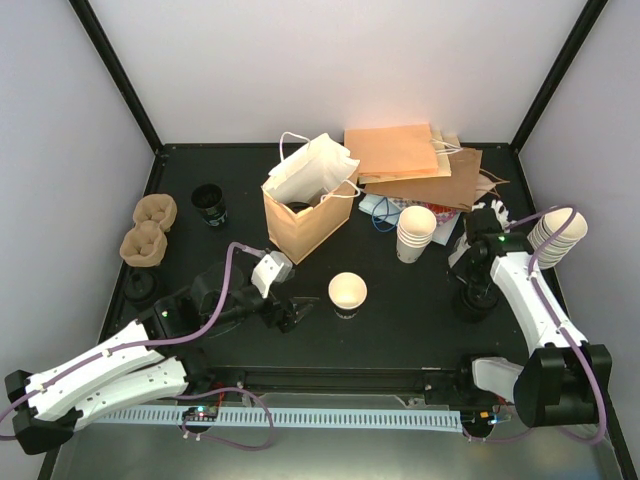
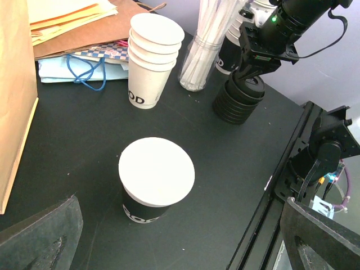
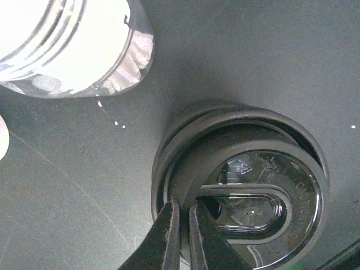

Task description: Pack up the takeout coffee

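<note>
A lidless white paper cup (image 1: 347, 293) with a black band stands mid-table; it also shows in the left wrist view (image 2: 156, 177). My left gripper (image 1: 290, 315) is open and empty just left of it, fingers wide apart (image 2: 180, 250). My right gripper (image 1: 472, 283) is over a stack of black lids (image 1: 473, 305), also seen from the left wrist (image 2: 236, 101). Its fingers (image 3: 184, 225) pinch the rim of the top lid (image 3: 253, 208). No cup with a lid on is clearly in view; a dark cup (image 1: 210, 204) stands back left.
An open brown paper bag (image 1: 300, 225) stands behind the cup, with flat bags (image 1: 415, 160) beyond. Stacked white cups (image 1: 414, 235) and a clear straw jar (image 2: 202, 50) stand near the lids. Brown carrier trays (image 1: 148, 228) lie at the left edge.
</note>
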### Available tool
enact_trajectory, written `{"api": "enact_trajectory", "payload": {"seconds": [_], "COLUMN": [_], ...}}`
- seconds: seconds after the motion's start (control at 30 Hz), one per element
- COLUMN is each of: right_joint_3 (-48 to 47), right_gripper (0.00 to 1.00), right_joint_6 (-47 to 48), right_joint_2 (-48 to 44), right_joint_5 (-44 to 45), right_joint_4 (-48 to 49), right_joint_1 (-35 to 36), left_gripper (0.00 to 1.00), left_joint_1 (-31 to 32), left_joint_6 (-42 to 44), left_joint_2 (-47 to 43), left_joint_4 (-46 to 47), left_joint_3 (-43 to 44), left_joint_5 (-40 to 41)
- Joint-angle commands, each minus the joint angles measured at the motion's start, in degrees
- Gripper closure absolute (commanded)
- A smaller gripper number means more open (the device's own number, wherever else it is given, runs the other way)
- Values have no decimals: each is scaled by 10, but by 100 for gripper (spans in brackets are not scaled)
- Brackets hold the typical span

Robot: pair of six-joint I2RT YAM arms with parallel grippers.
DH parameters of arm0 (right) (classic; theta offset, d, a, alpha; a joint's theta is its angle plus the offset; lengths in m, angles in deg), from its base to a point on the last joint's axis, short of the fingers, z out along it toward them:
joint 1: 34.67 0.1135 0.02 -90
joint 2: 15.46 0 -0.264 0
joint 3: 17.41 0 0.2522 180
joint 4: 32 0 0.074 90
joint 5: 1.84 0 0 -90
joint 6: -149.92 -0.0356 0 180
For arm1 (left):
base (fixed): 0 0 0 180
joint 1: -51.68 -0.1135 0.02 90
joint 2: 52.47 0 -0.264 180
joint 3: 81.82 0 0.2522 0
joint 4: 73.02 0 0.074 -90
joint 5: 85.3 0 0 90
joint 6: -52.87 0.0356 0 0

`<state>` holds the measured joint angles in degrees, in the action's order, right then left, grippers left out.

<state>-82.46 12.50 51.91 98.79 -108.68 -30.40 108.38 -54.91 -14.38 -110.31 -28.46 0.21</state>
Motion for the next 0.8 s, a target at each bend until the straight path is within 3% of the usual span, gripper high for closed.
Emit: {"api": "enact_trajectory", "payload": {"seconds": [0.0,0.3,0.4,0.57,0.77], "right_joint_3": [-7,-57,-96,-155,-218], "right_gripper": [95,96,97,99,99], "right_joint_6": [9,14,20,19,-17], "right_joint_2": [1,-16,-32,-40,18], "right_joint_5": [31,53,63,67,59], "right_joint_4": [15,-32,-65,-100,-94], "right_joint_1": [5,10,41,148,350], "left_gripper": [1,1,1,1,1], "left_joint_1": [-3,-3,-3,-9,-42], "left_joint_6": [-3,-4,-4,-30,-67], "left_joint_2": [-6,-8,-8,-3,-4], "left_joint_4": [4,0,-1,2,-5], "left_joint_3": [2,2,1,-3,-8], "left_joint_5": [4,5,7,14,17]}}
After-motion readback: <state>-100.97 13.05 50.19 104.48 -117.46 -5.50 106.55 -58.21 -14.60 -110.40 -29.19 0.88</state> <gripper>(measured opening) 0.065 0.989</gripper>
